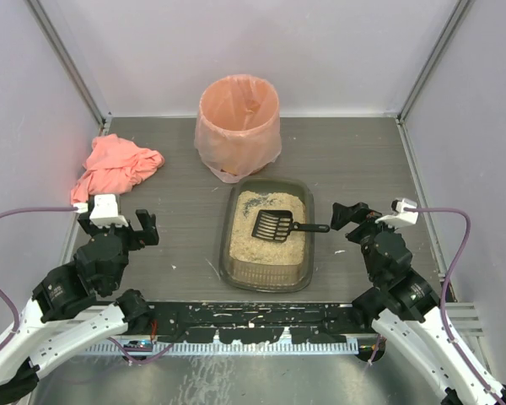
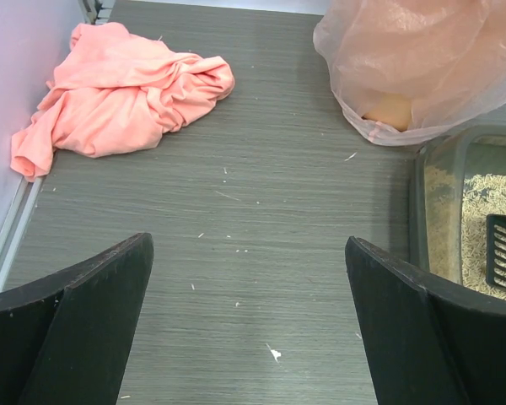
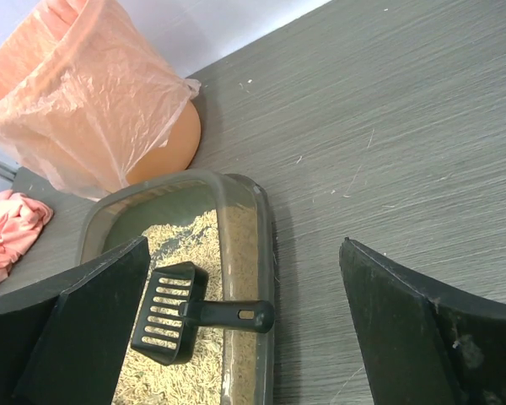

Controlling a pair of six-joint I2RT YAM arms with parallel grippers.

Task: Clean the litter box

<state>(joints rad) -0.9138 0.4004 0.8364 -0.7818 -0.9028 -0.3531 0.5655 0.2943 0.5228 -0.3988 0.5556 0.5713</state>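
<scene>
The table (image 1: 177, 169) carries everything. The litter box (image 1: 266, 278) sits near its middle, between the two arms, filled with beige granules. Just behind the box stands the bagged bin (image 1: 239, 126). Well left of the box and further back lies a crumpled pink cloth (image 1: 116, 166). The left gripper (image 2: 249, 245) hovers over bare table left of the box, jaws spread wide and holding nothing. The right gripper (image 3: 244, 245) hovers just right of the box, equally wide and empty. The black scoop (image 1: 274, 225) rests in the box, head on the granules, handle across the right rim. The cleaning looks unstarted: the scoop must be grasped, the litter sifted and the waste tipped into the bin.
</scene>
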